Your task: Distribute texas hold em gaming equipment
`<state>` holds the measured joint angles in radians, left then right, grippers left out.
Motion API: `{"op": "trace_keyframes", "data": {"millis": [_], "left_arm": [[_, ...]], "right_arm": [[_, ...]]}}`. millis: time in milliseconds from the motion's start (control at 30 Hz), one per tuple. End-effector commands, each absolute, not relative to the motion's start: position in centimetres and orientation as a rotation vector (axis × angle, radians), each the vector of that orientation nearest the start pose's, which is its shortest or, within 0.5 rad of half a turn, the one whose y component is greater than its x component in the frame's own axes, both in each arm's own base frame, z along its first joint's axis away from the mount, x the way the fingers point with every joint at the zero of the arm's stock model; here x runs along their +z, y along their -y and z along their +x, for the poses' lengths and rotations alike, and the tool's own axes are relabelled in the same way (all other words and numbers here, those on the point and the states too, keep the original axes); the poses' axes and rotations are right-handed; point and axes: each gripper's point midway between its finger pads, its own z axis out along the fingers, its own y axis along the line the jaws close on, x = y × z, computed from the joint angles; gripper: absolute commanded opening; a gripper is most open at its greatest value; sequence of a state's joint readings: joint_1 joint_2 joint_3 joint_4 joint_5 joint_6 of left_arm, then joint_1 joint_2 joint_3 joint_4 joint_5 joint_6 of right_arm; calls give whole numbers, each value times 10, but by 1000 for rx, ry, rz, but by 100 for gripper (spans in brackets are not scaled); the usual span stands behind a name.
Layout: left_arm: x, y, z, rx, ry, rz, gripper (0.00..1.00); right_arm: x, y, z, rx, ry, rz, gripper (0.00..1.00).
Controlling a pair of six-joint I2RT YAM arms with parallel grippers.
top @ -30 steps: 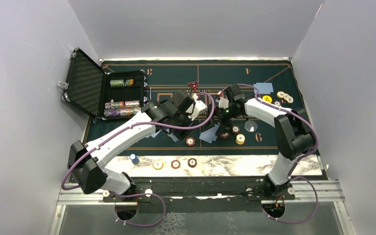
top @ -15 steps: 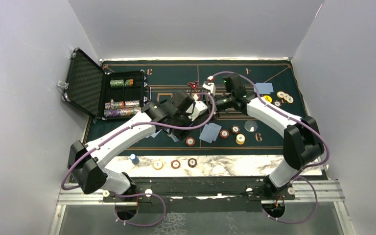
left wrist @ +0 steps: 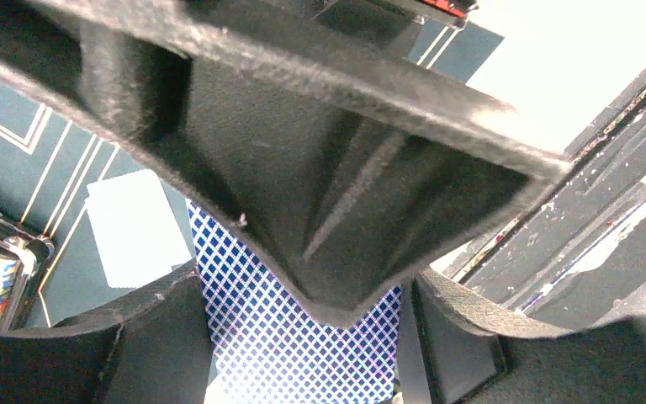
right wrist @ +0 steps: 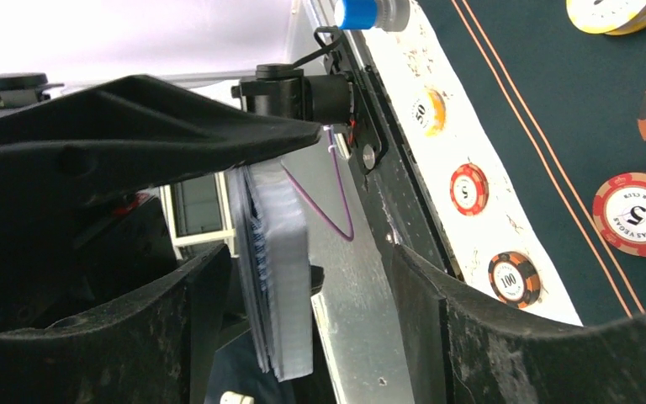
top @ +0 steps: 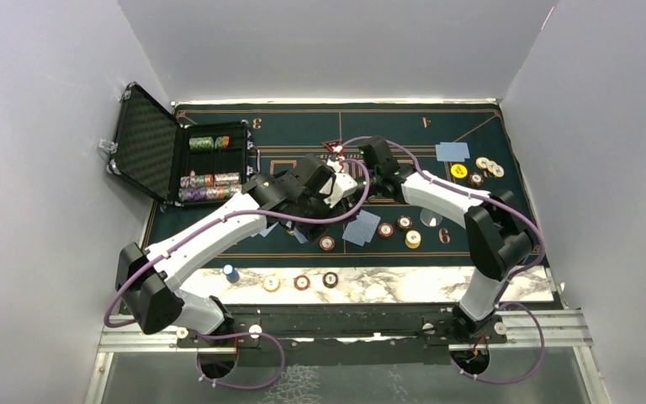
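Observation:
My left gripper (top: 342, 184) hangs over the middle of the green felt, shut on a deck of blue-backed playing cards (left wrist: 252, 278), whose lattice back fills the gap between its fingers (left wrist: 156, 341). My right gripper (top: 356, 165) has come right up against it. In the right wrist view the deck's edge (right wrist: 282, 278) stands between the open jaws of the right gripper (right wrist: 311, 337), close to the left finger, with a gap to the right finger. Two dealt cards (top: 362, 227) lie on the felt beside chips (top: 405, 222). A red triangular marker (top: 332, 146) lies just behind the grippers.
The open black case (top: 206, 168), with chip rows in it, stands at the left. Two cards (top: 452, 151) and more chips (top: 484, 167) lie at the far right, and a clear disc (top: 431, 217) nearer. Three chips (top: 302, 282) and a blue-capped piece (top: 230, 273) sit on the marble strip.
My right arm has swung up and left, from the cards by the near chips to the deck in my left gripper, and its jaws have narrowed. The left arm has not moved.

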<state>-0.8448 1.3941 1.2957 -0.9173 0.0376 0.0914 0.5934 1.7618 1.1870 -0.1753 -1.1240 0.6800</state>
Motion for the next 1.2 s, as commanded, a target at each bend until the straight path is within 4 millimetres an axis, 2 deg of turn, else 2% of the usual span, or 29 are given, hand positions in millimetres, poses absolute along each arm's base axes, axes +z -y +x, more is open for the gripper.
{"op": "trace_keyframes", "data": {"millis": [0, 67, 167, 433, 700, 933, 1033, 1167], "left_arm": [[198, 250, 214, -368, -2255, 1185, 0], [198, 251, 214, -368, -2255, 1182, 0], [198, 250, 213, -368, -2258, 1179, 0], [198, 249, 213, -364, -2260, 1179, 0], [197, 248, 212, -364, -2262, 1180, 0], [196, 248, 212, -360, -2263, 1183, 0], [195, 247, 212, -357, -2266, 1185, 0], [195, 246, 212, -353, -2272, 1183, 0]], "right_arm": [[169, -352, 224, 1789, -2535, -606, 68], [161, -347, 226, 1731, -2576, -595, 63], [159, -342, 232, 1667, -2584, -585, 60], [161, -334, 239, 1630, -2583, -575, 52], [166, -327, 248, 1606, -2568, -552, 49], [176, -322, 253, 1619, -2533, -554, 50], [184, -317, 255, 1639, -2516, -550, 58], [208, -298, 255, 1722, -2430, -515, 65]]}}
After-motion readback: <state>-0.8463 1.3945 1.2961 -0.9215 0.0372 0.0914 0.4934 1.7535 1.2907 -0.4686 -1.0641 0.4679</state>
